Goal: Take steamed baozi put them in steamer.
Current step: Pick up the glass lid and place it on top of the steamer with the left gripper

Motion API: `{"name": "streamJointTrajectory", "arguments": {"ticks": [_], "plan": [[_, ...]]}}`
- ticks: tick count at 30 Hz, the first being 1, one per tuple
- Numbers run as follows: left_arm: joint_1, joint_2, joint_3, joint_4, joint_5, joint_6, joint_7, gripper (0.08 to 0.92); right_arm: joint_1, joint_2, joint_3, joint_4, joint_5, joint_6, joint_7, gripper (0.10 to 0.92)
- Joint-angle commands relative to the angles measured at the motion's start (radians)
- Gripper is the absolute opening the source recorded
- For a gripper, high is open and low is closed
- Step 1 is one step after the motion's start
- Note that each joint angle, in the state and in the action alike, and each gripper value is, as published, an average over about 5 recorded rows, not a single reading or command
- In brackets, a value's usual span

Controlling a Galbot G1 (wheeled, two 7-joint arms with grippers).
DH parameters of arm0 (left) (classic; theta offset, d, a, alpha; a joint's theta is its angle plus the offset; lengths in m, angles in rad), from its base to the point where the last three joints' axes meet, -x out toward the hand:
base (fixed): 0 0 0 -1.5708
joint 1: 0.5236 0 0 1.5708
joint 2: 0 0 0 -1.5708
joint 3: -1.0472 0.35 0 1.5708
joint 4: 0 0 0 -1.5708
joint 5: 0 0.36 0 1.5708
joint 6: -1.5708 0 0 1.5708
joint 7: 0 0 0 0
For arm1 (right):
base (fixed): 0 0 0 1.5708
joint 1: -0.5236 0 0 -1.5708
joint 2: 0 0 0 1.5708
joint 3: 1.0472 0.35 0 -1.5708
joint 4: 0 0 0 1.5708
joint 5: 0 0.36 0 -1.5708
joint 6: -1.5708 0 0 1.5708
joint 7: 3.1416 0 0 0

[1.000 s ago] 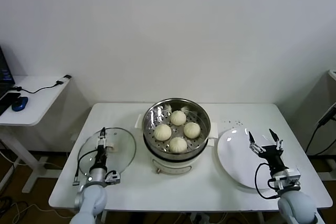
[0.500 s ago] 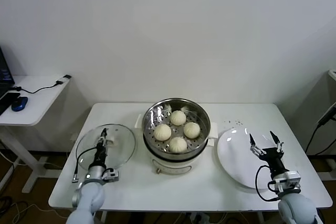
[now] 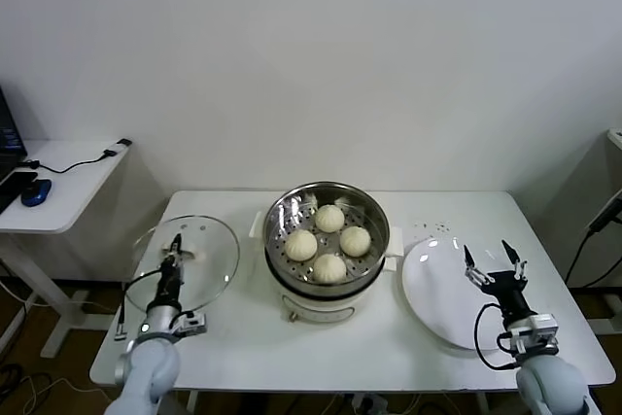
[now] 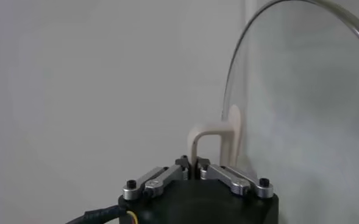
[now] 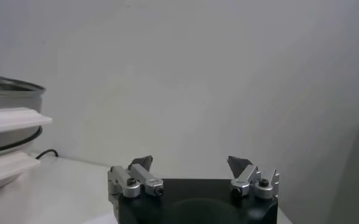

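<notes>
on the white table (image 3: 243, 337) the left claw (image 3: 176, 245) has clamped the glass lid (image 3: 194, 255) handle, lifting it

The 4 steamed baozi (image 3: 329, 243), smooth cream-white buns, sit clustered on the perforated tray inside the steamer (image 3: 372, 209). This round shiny steel pot stands upright, uncovered, on its white base mid-table.
</notes>
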Motion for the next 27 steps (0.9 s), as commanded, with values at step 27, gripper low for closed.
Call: {"name": "streamJointTrajectory", "arguments": {"ticks": [27], "plan": [[-0.145, 0.145, 0.568, -0.603, 0.243, 0.648, 0.533, 0.144, 0.122, -0.025, -0.071, -0.076, -0.021, -0.012, 0.021, 0.823]]}}
